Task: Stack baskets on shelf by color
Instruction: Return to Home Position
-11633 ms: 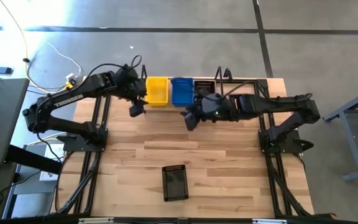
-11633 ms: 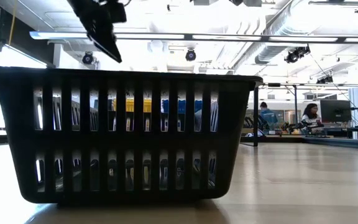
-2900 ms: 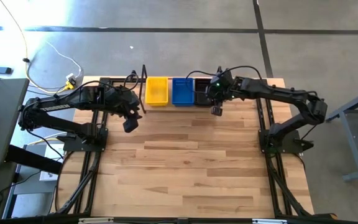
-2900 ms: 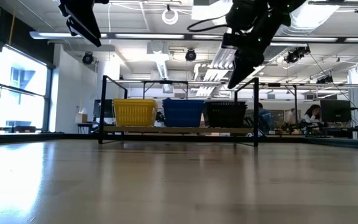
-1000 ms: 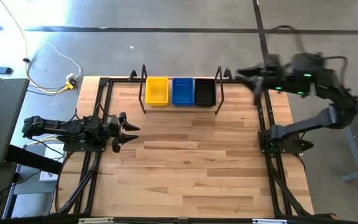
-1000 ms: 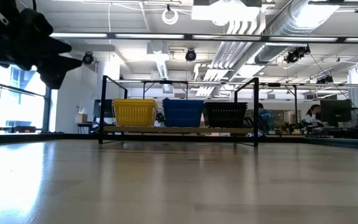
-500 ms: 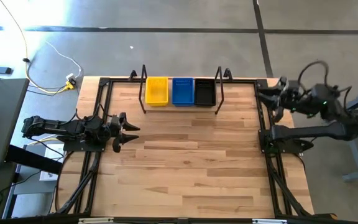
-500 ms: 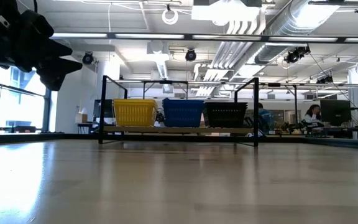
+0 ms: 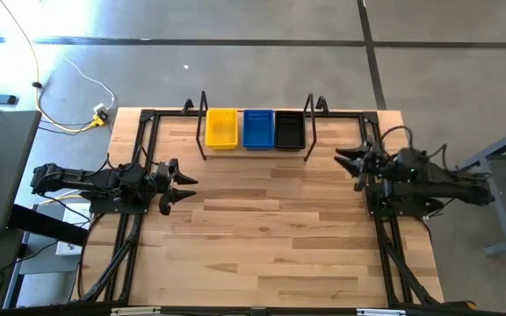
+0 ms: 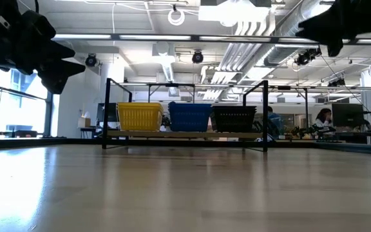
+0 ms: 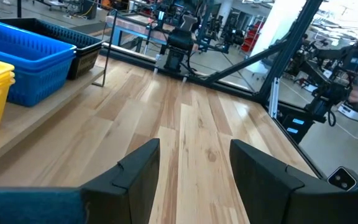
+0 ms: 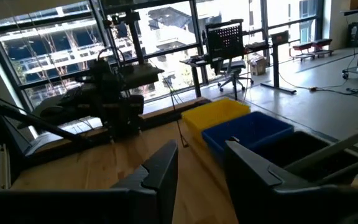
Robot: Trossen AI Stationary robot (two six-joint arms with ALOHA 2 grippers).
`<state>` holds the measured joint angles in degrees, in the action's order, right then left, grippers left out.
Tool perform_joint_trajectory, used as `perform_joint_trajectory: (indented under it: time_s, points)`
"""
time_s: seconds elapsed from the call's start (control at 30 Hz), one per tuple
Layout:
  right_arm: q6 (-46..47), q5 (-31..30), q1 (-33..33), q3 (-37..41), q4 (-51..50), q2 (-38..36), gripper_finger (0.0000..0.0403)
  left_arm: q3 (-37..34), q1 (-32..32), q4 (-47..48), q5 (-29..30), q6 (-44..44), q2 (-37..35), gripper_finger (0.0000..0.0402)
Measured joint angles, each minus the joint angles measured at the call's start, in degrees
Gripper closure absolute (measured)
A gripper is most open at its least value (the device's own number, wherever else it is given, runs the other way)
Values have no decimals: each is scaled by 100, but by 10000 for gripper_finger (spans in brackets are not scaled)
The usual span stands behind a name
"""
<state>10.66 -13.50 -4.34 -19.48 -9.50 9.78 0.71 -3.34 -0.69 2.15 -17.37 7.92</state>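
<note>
The yellow baskets [image 9: 221, 128], blue baskets [image 9: 257, 128] and black baskets [image 9: 289, 129] sit side by side on the shelf [image 9: 203, 112] at the table's far edge, each colour as one stack; how many are in each stack does not show. In the low view the yellow stack [image 10: 139, 116], blue stack [image 10: 190, 116] and black stack [image 10: 234, 118] rest on the shelf's wooden board. My left gripper [image 9: 183, 185] hangs open and empty over the table's left edge. My right gripper [image 9: 348, 163] is open and empty near the right edge, pointing left.
The black tube frame [image 9: 143, 158] runs along the table's left and right sides. The wooden table top [image 9: 262, 237] in front of the shelf is bare. People [image 10: 323, 119] sit at desks in the room beyond the table.
My right arm has swung down from high beyond the table's far right corner and folded back, so its gripper now sits low over the right edge, pointing left. The baskets have stayed in place.
</note>
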Motion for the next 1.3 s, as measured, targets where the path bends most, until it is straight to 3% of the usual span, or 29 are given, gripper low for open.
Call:
perform_joint_trajectory:
  time_s: [0.3,0.57,0.83,1.3]
  points:
    - [2,-25,-4,1053,412,-465,290,0,-1,0,0,-1,0,218]
    - [440,-466,-4,1620,502,-770,290,0,-1,0,0,-1,0,218]
    - [583,-689,-13,1637,532,-758,290,2,-1,0,0,-1,0,218]
    - [541,-481,-13,1637,514,-756,290,2,-1,0,0,-1,0,218]
